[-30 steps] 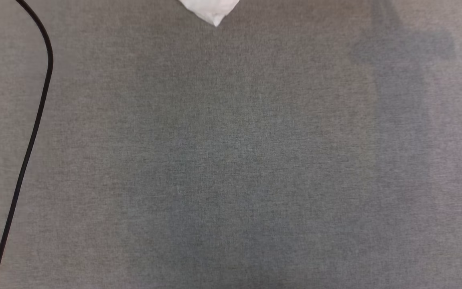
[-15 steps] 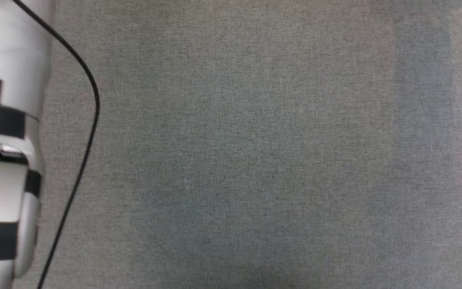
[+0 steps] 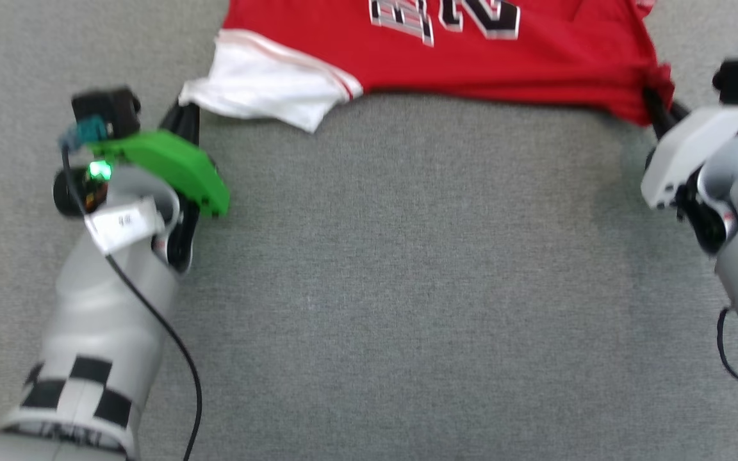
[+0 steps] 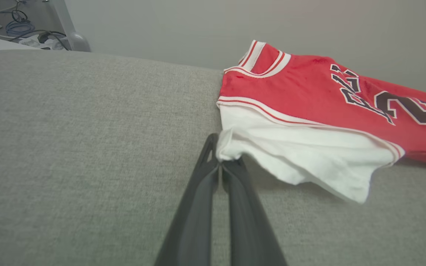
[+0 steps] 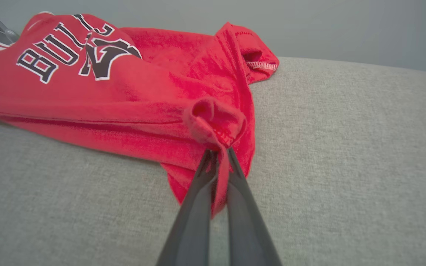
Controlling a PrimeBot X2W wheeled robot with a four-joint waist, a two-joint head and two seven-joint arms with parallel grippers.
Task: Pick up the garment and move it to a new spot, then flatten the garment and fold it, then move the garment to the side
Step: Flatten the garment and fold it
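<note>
A grey woven surface (image 3: 369, 288) lies under everything, with a plain grey wall (image 4: 235, 22) behind it in the wrist views. The left gripper (image 4: 223, 164) has its 2 dark fingers pressed together on the outer tip of the white sleeve (image 4: 301, 155). The right gripper (image 5: 219, 151) is closed the same way, pinching a bunched red corner of the hem. Between these 2 holds the garment (image 3: 471, 57) is drawn out sideways along the top of the head view. Its near edge is pulled fairly straight and, judging by the shadow beneath, sits slightly off the surface, while the rest lies flat farther back. The head view has changed. 1 s ago it showed almost bare grey cloth with a white tip at the top edge, and now it takes in both grippers and the shirt's near edge. That is the grippers coming down and bringing the shirt into view. I judge the spreading for flattening is under way and folding has not begun. The shirt lies print up, with black, white-outlined lettering (image 3: 446, 19), a striped collar (image 4: 261, 59) and a crumpled far hem.
</note>
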